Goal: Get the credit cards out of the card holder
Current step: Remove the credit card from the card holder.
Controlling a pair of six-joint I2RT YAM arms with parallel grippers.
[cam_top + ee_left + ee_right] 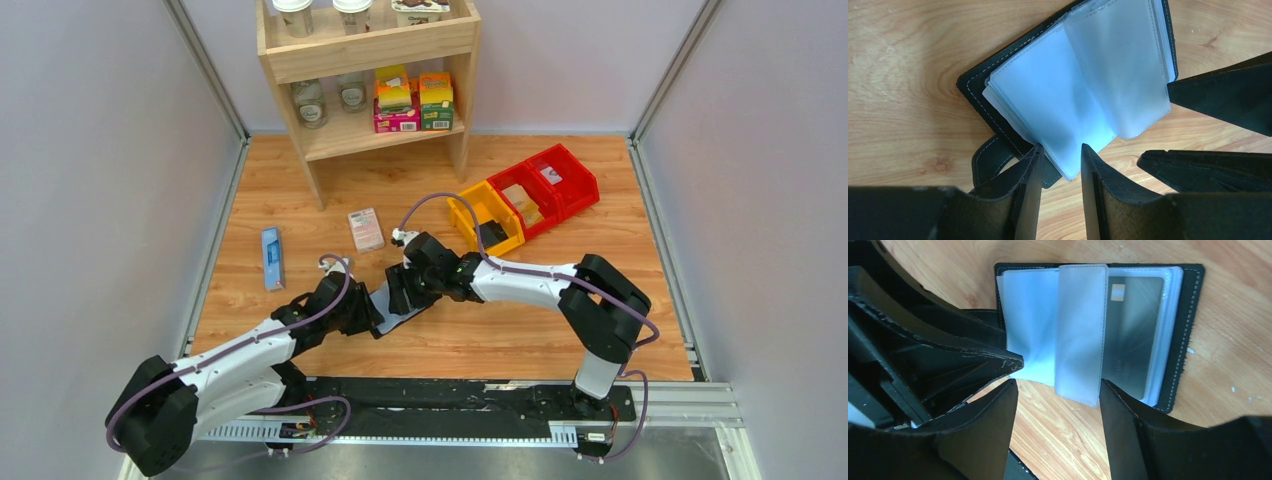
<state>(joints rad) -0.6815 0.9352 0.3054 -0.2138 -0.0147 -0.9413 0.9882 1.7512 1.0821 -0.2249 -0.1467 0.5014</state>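
Black bifold card holder (1193,315) with pale stitched edging and frosted blue-white plastic pockets (1073,95); brushed dark grey metallic credit card (1133,335) at upper right; orange-brown wood-grain table (500,340).

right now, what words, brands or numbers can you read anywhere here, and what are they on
No text can be read in any view.
card in the holder: faint print, too dim to read.
pink box: print too small.
blue box: print too small.
shelf cartons: labels blurred.
tag in the red bin: too small.
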